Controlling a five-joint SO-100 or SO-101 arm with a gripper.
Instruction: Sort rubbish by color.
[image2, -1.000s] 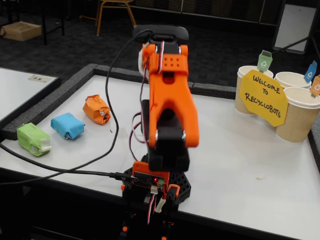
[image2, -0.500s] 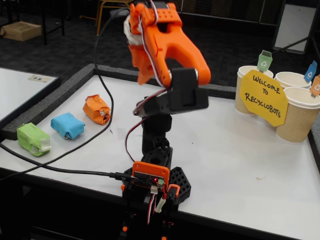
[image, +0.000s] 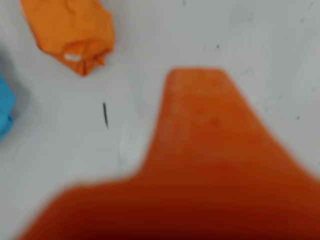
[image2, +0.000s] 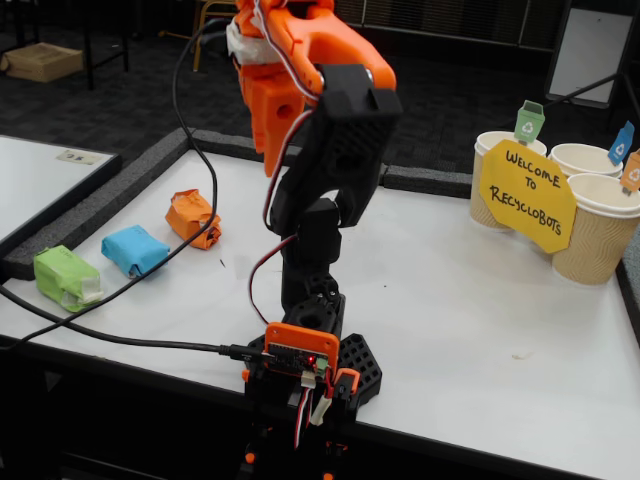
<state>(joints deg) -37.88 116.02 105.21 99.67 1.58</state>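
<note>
Three lumps near table (image2: 480, 330) left edge in fixed view: orange lump (image2: 193, 217), blue lump (image2: 133, 250), green lump (image2: 66, 277). Arm raised, holding nothing. Wrist view: blurry gripper (image: 200, 150), jaw opening can't tell; orange lump top-left corner, blue at left edge. Risk: cable (image2: 120, 290) drapes past the lumps, could drag them.

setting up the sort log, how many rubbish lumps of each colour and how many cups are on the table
orange crumpled paper lump: 1
light blue crumpled paper lump: 1
light green crumpled paper lump: 1
beige paper cups: 3
total: 6
</note>
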